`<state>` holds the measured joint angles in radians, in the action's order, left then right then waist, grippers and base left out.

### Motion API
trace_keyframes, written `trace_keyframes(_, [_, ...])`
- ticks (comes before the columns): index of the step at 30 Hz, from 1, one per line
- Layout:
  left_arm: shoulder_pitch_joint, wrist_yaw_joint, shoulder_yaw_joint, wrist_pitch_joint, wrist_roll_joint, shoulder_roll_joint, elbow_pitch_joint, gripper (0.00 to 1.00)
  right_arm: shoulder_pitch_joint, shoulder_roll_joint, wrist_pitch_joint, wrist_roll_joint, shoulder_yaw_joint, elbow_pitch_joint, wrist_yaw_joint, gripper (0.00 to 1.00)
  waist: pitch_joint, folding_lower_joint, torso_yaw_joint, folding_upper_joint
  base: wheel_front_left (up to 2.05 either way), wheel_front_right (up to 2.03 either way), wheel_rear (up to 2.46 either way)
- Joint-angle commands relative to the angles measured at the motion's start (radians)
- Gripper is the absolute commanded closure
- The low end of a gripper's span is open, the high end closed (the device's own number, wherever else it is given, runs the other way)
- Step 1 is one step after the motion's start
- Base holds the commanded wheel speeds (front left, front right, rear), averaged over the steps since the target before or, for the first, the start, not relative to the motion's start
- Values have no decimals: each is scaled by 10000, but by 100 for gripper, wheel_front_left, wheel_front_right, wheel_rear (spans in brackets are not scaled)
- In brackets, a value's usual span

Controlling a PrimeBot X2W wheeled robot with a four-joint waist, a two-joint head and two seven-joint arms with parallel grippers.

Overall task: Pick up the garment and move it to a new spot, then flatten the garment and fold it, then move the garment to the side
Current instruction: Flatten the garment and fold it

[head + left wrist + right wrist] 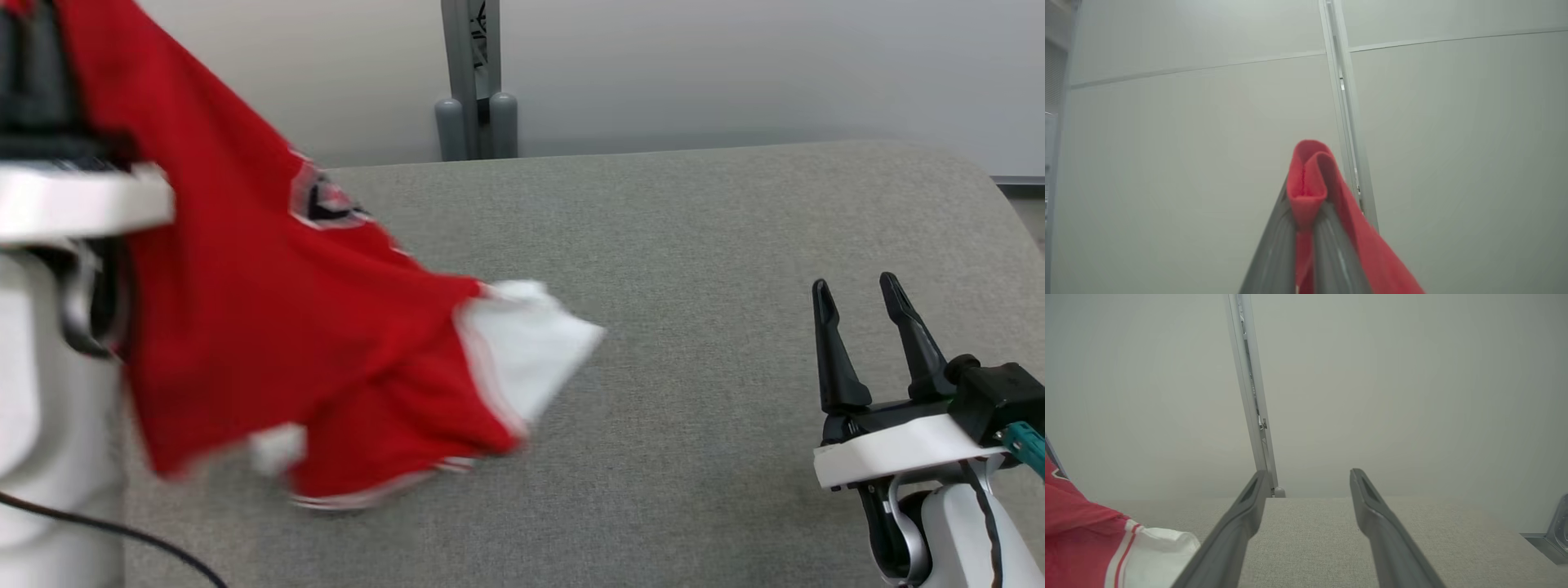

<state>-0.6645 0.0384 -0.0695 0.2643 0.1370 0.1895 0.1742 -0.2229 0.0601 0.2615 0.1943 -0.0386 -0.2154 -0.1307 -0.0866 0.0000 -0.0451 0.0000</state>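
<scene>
The garment [269, 343] is red with white sleeve trim and a black print outlined in white. It hangs from the upper left of the head view, and its lower hem and white sleeve trail on the grey padded table [694, 245]. In the left wrist view, my left gripper [1304, 212] is shut on a bunched red fold of the garment [1306, 179], raised in front of the wall. My left arm's white wrist [73, 204] stands at the far left. My right gripper [857, 294] hovers open over the table at the right, apart from the cloth. Nothing is between its fingers [1241, 514], and the garment's sleeve [1147, 555] lies to their left.
A grey metal post [478, 82] stands behind the table's far edge against the pale wall. The table's right corner [1004, 204] is rounded. A dark cable [122, 531] runs across the lower left beside my left arm.
</scene>
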Motion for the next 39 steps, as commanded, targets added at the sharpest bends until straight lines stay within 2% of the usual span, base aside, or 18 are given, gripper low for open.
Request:
trace_keyframes(1, [-557,-78,-238,7,-134,144,-148,100,-130,16,45,70,50,12,-2,0,-6,0,-110,0,0,0,0])
trace_keyframes(3, [-1163,-77,-410,5,-255,200,-329,100,-122,-5,47,81,87,46,-2,0,-5,0,-198,0,0,0,0])
trace_keyframes(5, [-1654,123,-333,5,-317,149,-480,100,-103,-21,47,100,97,52,-2,0,-10,0,-295,0,0,0,0])
trace_keyframes(8, [-1968,475,284,5,-425,-222,-445,100,-79,-40,45,139,108,41,-2,0,-22,0,-431,0,0,0,0])
trace_keyframes(11, [-1721,741,1317,5,-422,-734,-132,100,-120,-54,45,152,140,23,-2,0,-65,0,-583,0,0,0,0])
trace_keyframes(15, [-1150,879,3059,7,-94,-1239,623,100,-309,-69,45,150,105,8,-2,0,-244,0,-857,0,0,0,0])
trace_keyframes(17, [-834,915,3973,7,122,-1321,1071,100,-455,-65,47,164,81,26,-2,0,-407,0,-1035,0,0,0,0])
trace_keyframes(18, [-834,915,3973,7,122,-1321,1071,100,-455,-65,47,164,81,26,-2,0,-407,0,-1035,0,0,0,0])
trace_keyframes(21, [-439,910,5354,7,830,-1359,1640,100,-659,-70,46,365,-91,32,-4,0,-692,0,-1350,0,0,0,0])
trace_keyframes(27, [-406,296,7795,7,1846,-1366,2612,100,-1143,-72,46,771,-431,62,-2,0,-1324,0,-2076,0,0,0,0])
trace_keyframes(34, [-815,-435,9600,7,2395,-1371,3080,98,-1420,-71,46,1216,-714,155,-2,0,-1770,0,-2742,0,0,0,0])
trace_keyframes(35, [-862,-491,9813,7,2478,-1365,3209,55,-1415,-74,46,1258,-758,146,-2,0,-1788,0,-2795,0,0,0,0])
trace_keyframes(36, [-880,-471,10065,7,2580,-1370,3399,4,-1417,-72,47,1286,-777,132,-4,0,-1791,0,-2833,0,0,0,0])
trace_keyframes(37, [-901,-416,10289,7,2668,-1372,3555,0,-1409,-71,46,1306,-786,124,-4,0,-1787,0,-2853,0,0,0,0])
trace_keyframes(39, [-1018,-382,10662,7,2877,-1361,3915,0,-1387,-73,46,1322,-764,102,-2,0,-1771,0,-2855,0,0,0,0])
